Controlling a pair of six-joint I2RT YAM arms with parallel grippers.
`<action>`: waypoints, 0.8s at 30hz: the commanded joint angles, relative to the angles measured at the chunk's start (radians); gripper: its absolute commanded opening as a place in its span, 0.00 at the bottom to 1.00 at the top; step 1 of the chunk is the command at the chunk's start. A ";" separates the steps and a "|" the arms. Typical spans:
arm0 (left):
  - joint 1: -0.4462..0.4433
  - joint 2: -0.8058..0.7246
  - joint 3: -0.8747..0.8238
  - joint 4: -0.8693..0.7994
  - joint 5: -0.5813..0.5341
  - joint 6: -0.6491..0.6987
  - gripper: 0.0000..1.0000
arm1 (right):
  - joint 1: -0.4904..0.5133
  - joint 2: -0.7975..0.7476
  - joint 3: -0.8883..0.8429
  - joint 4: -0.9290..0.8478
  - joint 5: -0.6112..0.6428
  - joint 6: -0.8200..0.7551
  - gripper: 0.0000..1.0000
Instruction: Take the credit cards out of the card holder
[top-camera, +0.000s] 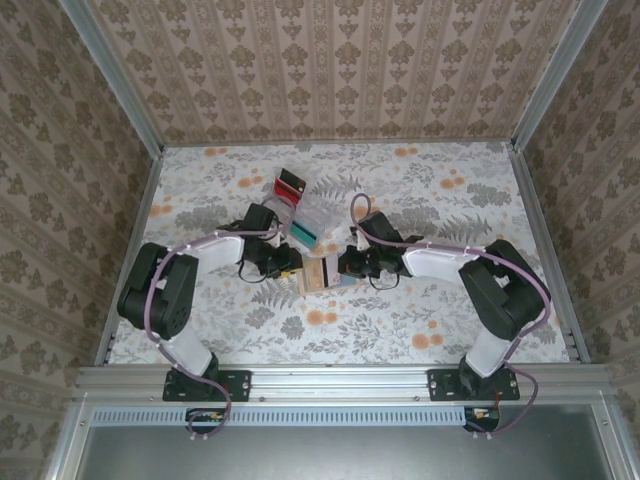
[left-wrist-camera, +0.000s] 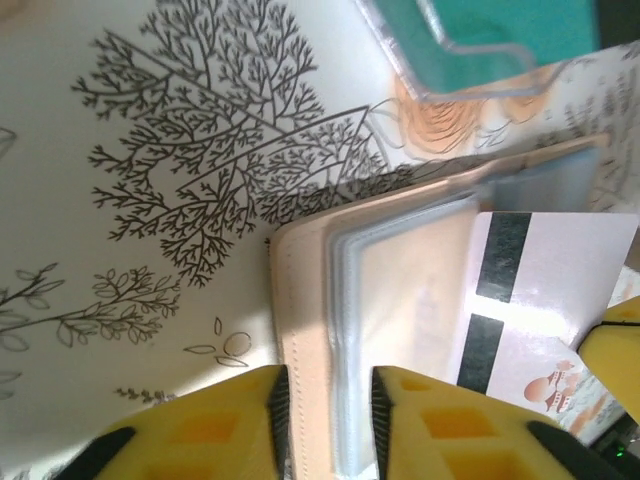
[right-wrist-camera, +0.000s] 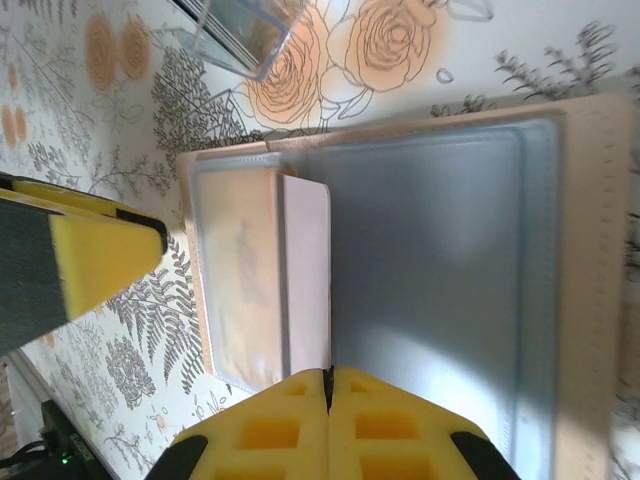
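Note:
The tan card holder (top-camera: 318, 276) lies open on the floral table between my two grippers. In the left wrist view its tan edge (left-wrist-camera: 300, 300) and blue-grey pocket run between the jaws of my left gripper (left-wrist-camera: 328, 420), which stands open astride them. A white credit card (left-wrist-camera: 560, 290) with a black stripe sticks partway out of a pocket. In the right wrist view that credit card (right-wrist-camera: 305, 270) runs edge-on into my right gripper (right-wrist-camera: 328, 385), which is shut on it over the card holder's blue-grey inside (right-wrist-camera: 430, 250). From above, the left gripper (top-camera: 290, 262) and right gripper (top-camera: 347, 265) face each other.
A clear plastic tiered stand (top-camera: 300, 213) stands just behind the card holder, with a teal card (top-camera: 304, 233) in front and a red-and-black card (top-camera: 290, 183) behind. The teal card (left-wrist-camera: 470, 30) is close above the left gripper. Patterned walls enclose the table.

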 joint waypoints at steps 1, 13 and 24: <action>0.009 -0.055 0.039 -0.022 0.000 0.001 0.39 | -0.007 -0.072 -0.029 -0.004 0.054 -0.043 0.00; 0.032 -0.154 -0.015 0.292 0.290 -0.125 0.75 | -0.077 -0.257 -0.111 0.227 -0.124 -0.013 0.00; 0.025 -0.169 0.041 0.477 0.448 -0.226 0.79 | -0.132 -0.241 -0.128 0.567 -0.333 0.229 0.00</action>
